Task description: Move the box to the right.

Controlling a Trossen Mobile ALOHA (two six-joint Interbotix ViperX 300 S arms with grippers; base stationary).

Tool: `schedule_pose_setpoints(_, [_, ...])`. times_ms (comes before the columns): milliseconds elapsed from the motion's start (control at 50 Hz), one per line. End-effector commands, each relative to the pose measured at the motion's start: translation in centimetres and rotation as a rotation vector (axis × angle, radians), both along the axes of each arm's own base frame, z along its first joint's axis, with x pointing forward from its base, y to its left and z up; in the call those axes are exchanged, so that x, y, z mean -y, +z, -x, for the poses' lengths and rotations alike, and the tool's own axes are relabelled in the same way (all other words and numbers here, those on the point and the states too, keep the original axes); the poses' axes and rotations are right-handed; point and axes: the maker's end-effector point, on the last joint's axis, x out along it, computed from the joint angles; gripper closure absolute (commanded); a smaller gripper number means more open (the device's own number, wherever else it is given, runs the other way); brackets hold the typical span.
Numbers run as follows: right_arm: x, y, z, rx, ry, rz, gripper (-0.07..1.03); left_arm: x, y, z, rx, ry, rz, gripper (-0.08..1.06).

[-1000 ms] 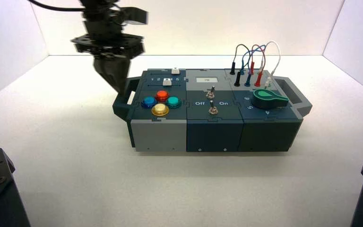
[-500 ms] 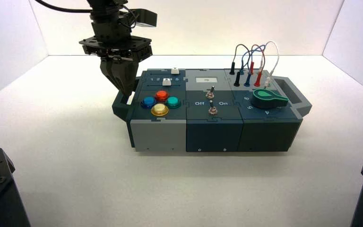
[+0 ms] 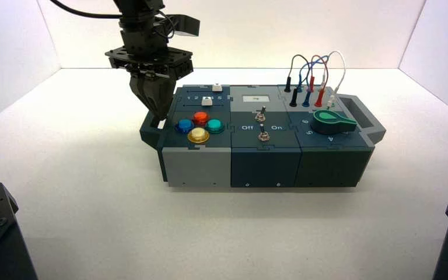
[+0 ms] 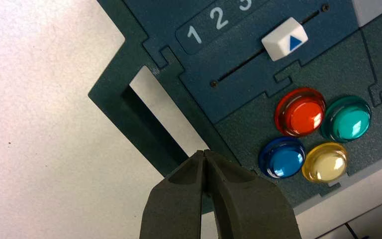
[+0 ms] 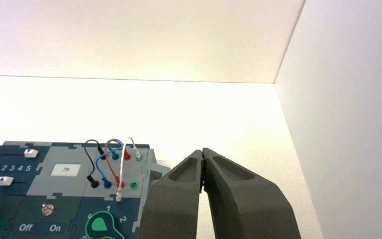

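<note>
Box [image 3: 265, 153] slightly rightward, closed left gripper [image 3: 154, 109] against its left handle [image 3: 149, 129]

You see the box [image 3: 265, 154] in matt plastic, its four buttons [image 4: 314, 134] glossy and translucent; the table [image 3: 93, 192] looks matt, faintly speckled.

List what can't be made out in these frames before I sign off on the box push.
- Contact: left hand is shut at the box's left handle; touching or not is unclear, its own fingers cover the spot.
- Right hand: shut in its wrist view, its exact place over the table unknown; high view cuts the arm off.
- Box's rear face: hidden everywhere.
</note>
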Motion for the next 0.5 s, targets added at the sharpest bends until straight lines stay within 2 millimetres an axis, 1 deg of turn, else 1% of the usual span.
schedule_pose_setpoints(20, [0.1, 1.4, -0.2, 0.032, -0.009, -0.012, 0.98, 2.1, 0.8, -0.6, 0.036, -0.044, 0.028, 1.01])
schedule_pose_setpoints(300, [0.1, 1.4, -0.2, 0.032, -0.01, -0.013, 0.98, 3.7, 0.0, -0.3, 0.027, -0.095, 0.023, 1.01])
schedule_pose_setpoints(500, [0.1, 1.4, -0.2, 0.032, -0.01, -0.016, 0.98, 4.7, -0.1, -0.2, 0.026, -0.116, 0.026, 1.01])
